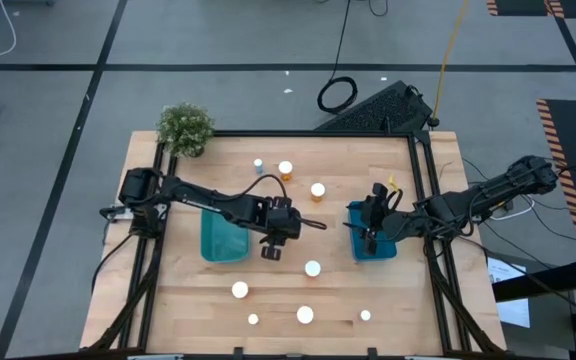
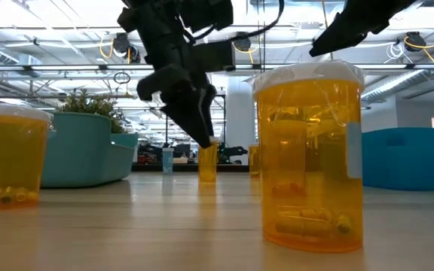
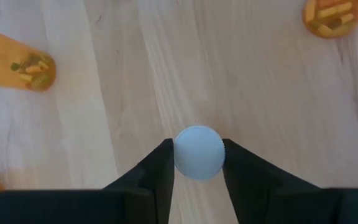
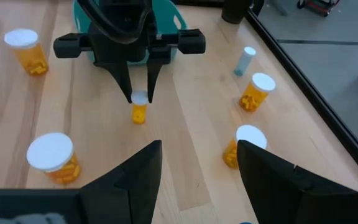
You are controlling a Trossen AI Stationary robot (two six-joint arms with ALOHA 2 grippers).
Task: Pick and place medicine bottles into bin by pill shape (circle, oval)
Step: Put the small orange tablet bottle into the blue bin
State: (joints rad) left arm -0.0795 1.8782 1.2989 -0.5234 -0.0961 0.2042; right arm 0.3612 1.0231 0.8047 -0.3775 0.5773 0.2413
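Early days in this sort: most bottles stand loose on the table [image 1: 178, 300], and no bottle can be made out in either bin. The left pincer [image 4: 139, 96] is down mid-table beside the left bin [image 1: 218, 240], its fingers narrowed around the white cap of a small amber bottle [image 4: 139, 112] that looks just clear of the wood. The right pincer [image 4: 197, 163] hangs over the right bin [image 1: 380, 247], fingers spread wide and holding nothing. Two bottles [image 1: 285, 169] [image 1: 318, 191] and a slim blue one [image 1: 258, 165] wait at the far side; five [image 1: 313, 268] [image 1: 239, 290] [image 1: 305, 315] [image 1: 253, 319] [image 1: 365, 315] wait near the front edge. Nearly everything is left to do.
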